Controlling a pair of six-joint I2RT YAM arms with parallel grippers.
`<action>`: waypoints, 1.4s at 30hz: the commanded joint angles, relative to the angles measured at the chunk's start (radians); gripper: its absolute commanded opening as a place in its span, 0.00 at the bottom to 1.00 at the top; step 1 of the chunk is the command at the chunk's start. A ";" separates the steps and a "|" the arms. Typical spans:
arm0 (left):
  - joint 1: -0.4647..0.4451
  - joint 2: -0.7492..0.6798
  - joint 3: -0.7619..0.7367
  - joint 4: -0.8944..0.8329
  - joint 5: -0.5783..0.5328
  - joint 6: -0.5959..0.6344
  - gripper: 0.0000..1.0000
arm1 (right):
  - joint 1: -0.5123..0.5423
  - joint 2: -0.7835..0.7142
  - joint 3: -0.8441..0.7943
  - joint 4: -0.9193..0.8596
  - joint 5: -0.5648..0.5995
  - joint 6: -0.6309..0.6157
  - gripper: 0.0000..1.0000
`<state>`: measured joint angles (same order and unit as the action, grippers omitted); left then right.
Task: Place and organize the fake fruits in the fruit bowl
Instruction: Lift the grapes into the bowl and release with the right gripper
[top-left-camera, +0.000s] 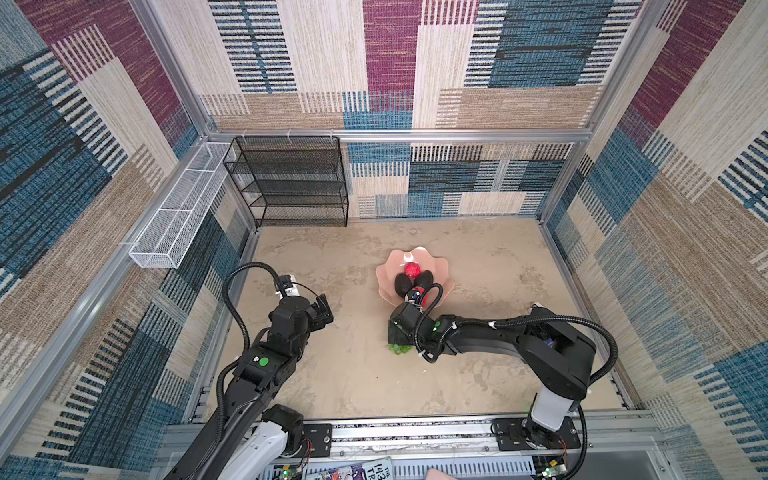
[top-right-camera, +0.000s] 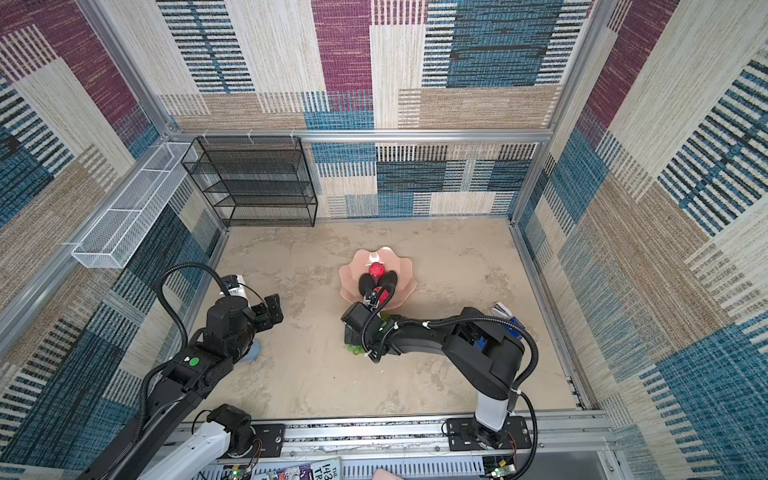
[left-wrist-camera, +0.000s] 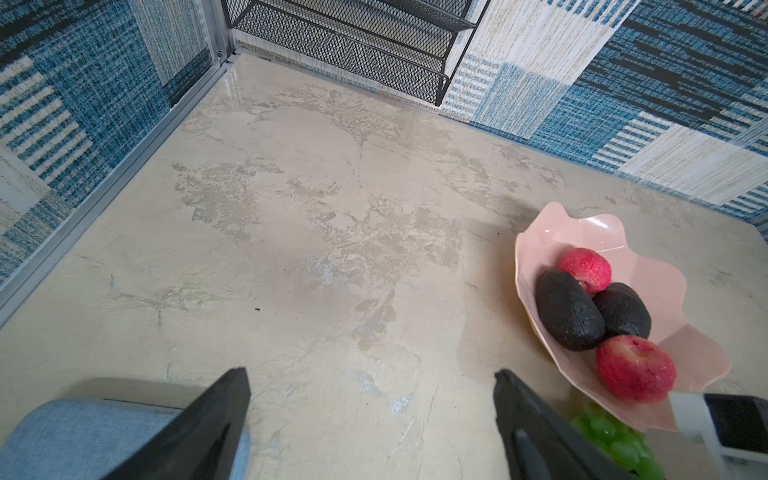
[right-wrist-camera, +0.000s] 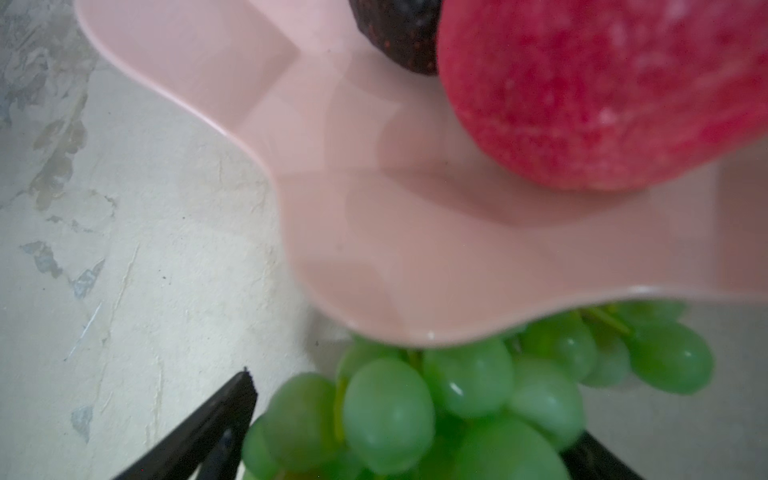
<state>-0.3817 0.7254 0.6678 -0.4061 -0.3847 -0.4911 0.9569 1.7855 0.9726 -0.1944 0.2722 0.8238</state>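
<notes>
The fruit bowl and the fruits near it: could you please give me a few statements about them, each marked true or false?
1. The fruit bowl holds two avocados. True.
2. Both red fruits lie on the table. False: the red fruits lie in the bowl.
3. The grapes are inside the bowl. False: the grapes lie on the table, beside the bowl's rim.
4. The left end effector is open and empty. True.
</notes>
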 joint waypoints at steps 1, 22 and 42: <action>0.001 -0.008 0.004 0.000 -0.006 -0.010 0.95 | -0.014 -0.008 -0.033 0.012 -0.053 0.005 0.78; 0.002 -0.046 -0.013 0.012 -0.027 -0.010 0.95 | -0.205 -0.652 -0.221 -0.166 0.163 -0.169 0.40; 0.005 -0.029 -0.022 0.029 -0.031 -0.004 0.95 | -0.358 -0.206 0.114 0.139 -0.031 -0.658 0.42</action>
<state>-0.3798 0.6941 0.6537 -0.4053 -0.3904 -0.4934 0.6022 1.5394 1.0794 -0.1459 0.2985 0.2352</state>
